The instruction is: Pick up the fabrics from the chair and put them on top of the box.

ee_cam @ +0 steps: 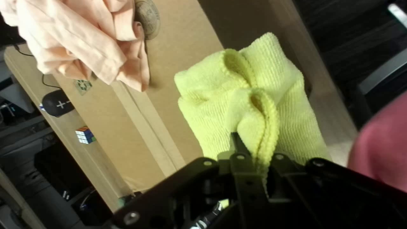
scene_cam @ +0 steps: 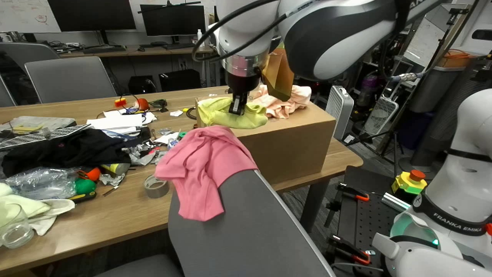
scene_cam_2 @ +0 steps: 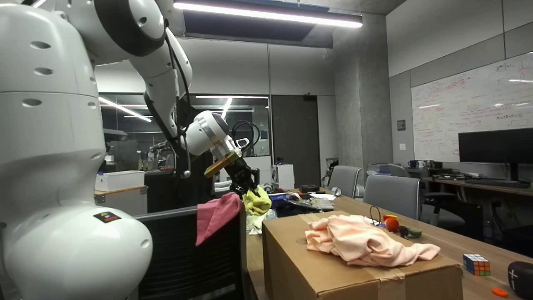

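My gripper [scene_cam: 237, 105] is shut on a yellow cloth [scene_cam: 215, 113], pinching a raised fold of it. The wrist view shows the cloth [ee_cam: 206, 105] in front of the gripper [ee_cam: 252, 149], over one edge of the cardboard box [ee_cam: 178, 44]; one fingertip is hidden by the fold. In an exterior view the gripper [scene_cam_2: 252, 192] and yellow cloth [scene_cam_2: 257, 203] are near the far end of the box [scene_cam_2: 287, 250]; I cannot tell whether the cloth touches it. A pink cloth [scene_cam: 207, 165] hangs over the grey chair's back [scene_cam: 250, 223]. A peach cloth [scene_cam_2: 362, 241] lies crumpled on the box.
The box stands on a wooden table [scene_cam: 127, 215], close to the chair back. Clutter lies farther along the table: a black cloth [scene_cam: 73, 152], a tape roll [scene_cam: 156, 186], plastic wrap and a glass [scene_cam: 15, 227]. A Rubik's cube [scene_cam_2: 476, 264] and a black speaker [scene_cam_2: 520, 281] sit beside the box.
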### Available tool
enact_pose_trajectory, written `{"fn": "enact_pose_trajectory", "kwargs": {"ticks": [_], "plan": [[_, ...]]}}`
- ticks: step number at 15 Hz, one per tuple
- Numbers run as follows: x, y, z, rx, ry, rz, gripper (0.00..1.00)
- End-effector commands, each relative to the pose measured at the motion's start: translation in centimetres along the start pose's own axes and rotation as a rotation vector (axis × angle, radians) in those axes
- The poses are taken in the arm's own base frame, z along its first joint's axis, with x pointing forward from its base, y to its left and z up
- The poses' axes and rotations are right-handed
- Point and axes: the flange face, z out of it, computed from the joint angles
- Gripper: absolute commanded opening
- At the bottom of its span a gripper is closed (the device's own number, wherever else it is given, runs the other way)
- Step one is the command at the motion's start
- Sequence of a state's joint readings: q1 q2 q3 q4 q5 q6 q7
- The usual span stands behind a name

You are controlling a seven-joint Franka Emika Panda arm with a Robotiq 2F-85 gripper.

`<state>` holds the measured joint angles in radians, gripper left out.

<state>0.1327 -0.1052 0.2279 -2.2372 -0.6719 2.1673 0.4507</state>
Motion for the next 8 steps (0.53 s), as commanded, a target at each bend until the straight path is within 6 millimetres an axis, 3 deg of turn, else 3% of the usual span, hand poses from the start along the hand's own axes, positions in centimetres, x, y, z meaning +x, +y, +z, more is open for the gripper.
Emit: {"fn": "enact_pose_trajectory", "kwargs": {"ticks": [1, 8], "plan": [[0.0, 2.6, 0.6, -0.088, 0.022, 0.087, 0.02], [-0.4, 10.8, 2.7, -0.126, -0.020, 0.316, 0.03]]}}
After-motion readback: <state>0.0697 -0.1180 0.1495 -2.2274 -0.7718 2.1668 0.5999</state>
